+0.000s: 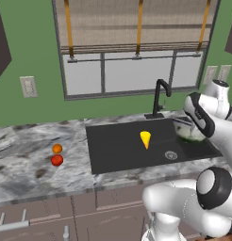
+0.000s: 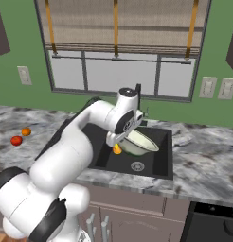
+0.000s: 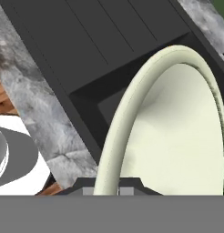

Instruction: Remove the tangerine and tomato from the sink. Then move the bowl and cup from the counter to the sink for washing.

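Already tangerine (image 1: 57, 148) and tomato (image 1: 56, 160) lay out on bench (image 1: 28, 155), left of sink (image 1: 118, 146), touching or nearly. Cup (image 1: 145, 139) sat inverted in basin. Jaws (image 2: 119, 141) clamped on bowl (image 2: 137, 142) rim, bowl tilted over sink's right side, probably for lowering in.

We are seeing window (image 1: 136, 75) with woven blind (image 1: 136, 23) hanging half-lowered on orange straps (image 1: 69, 26). Green wall (image 1: 28, 56) is carrying outlet plates (image 1: 28, 86), two more (image 2: 218, 88) sitting right of window. Brown cabinets (image 1: 47, 216) are showing metal handles (image 1: 12, 227). Dark appliance (image 2: 213, 222) is sitting lower right.
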Robot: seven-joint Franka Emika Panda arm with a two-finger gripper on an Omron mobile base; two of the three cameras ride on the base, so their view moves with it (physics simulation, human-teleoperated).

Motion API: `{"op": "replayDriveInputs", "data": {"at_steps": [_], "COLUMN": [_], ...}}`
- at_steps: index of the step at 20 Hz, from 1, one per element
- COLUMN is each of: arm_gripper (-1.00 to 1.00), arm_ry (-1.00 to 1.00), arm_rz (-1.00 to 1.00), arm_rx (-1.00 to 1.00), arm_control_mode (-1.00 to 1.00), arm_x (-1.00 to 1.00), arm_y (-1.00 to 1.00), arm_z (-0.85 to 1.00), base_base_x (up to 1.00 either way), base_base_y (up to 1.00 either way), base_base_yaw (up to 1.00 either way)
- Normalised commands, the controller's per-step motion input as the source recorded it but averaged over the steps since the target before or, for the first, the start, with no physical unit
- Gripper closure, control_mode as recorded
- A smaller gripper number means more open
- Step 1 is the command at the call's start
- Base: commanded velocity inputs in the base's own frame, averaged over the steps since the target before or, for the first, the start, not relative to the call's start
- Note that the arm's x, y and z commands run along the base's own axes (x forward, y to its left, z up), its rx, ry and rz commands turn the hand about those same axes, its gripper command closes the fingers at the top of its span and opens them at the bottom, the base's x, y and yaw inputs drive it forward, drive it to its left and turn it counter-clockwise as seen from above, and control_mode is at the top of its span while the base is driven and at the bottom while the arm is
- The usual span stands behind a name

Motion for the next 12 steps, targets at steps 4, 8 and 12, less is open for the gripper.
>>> {"op": "replayDriveInputs", "data": {"at_steps": [4,8,12], "arm_gripper": [1.0,1.0,1.0], "arm_ry": [0.0,0.0,0.0], "arm_rz": [0.0,0.0,0.0], "arm_rx": [0.0,0.0,0.0], "arm_control_mode": [-1.0,-1.0,-1.0], "arm_x": [0.23,0.26,0.28], "arm_y": [0.1,0.06,0.0], "arm_z": [-0.23,-0.22,-0.22], "base_base_x": [0.0,0.0,0.0], "base_base_y": [0.0,0.0,0.0], "base_base_yaw": [0.0,0.0,0.0]}}
